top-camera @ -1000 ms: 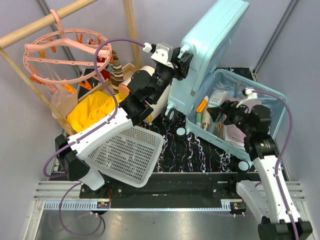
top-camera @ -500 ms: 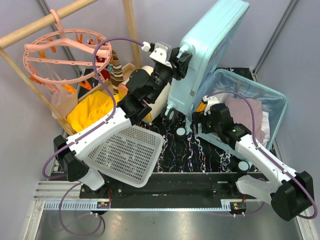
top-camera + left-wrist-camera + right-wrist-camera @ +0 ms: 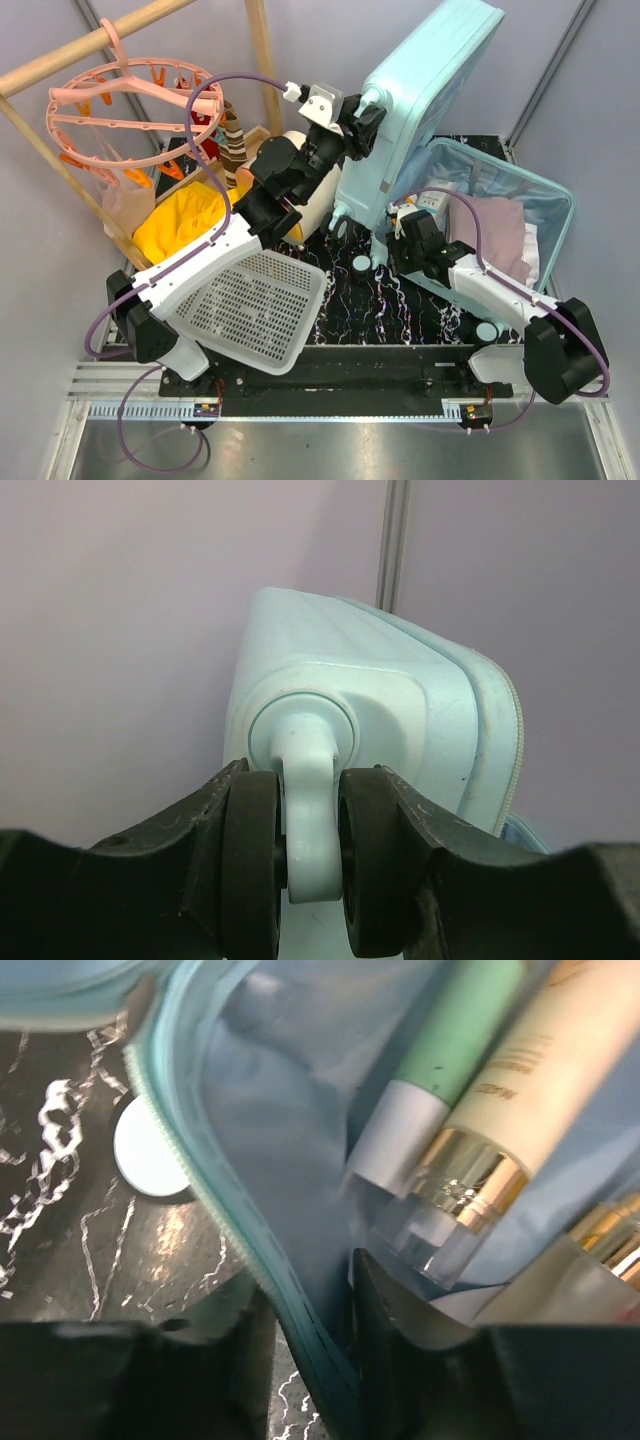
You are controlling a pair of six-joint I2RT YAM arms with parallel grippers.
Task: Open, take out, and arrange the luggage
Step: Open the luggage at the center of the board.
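While my left end effector (image 3: 312, 865) clamps the luggage (image 3: 430, 90) lid lug, my right end effector (image 3: 310, 1360) pinches the base rim; hold the lid upright and brace the base.

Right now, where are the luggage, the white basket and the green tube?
luggage (image 3: 430, 90), top view, raised lid's outer shell.
white basket (image 3: 260, 305), top view, perforated floor.
green tube (image 3: 468, 1020), right wrist view, tube body.

Luggage (image 3: 548, 198), near-left rim: bottles (image 3: 500, 1110) packed just inside my right pincer (image 3: 400, 235). Raised lid (image 3: 430, 100) walls its left side. Open air above its right half.
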